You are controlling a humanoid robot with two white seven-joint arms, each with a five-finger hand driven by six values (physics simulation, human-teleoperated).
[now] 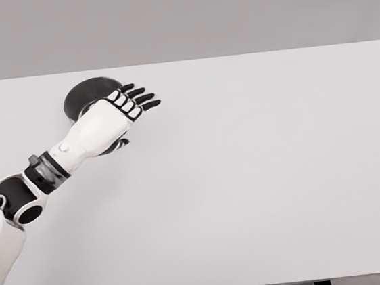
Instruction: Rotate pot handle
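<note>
1. Reaching in from the lower left, the left arm stretches up and to the right across a white bench.
2. No writing, brand or label can be read on anything.
3. The left hand sits over the near right side of a dark round pot at the far left of the bench.
4. The back of the hand faces the camera, with the wrist lower left and the fingers pointing up and right.
5. The four fingers are stretched out straight and side by side, relaxed and gripping nothing visible; their dark tips reach past the pot's right edge.
6. The thumb is mostly hidden under the palm; a dark bit shows below the hand.
7. The hand covers much of the pot, so its handle cannot be made out.
8. Whether the palm touches the pot cannot be told.
9. The arm's shoulder end is cut off at the lower left corner.
</note>
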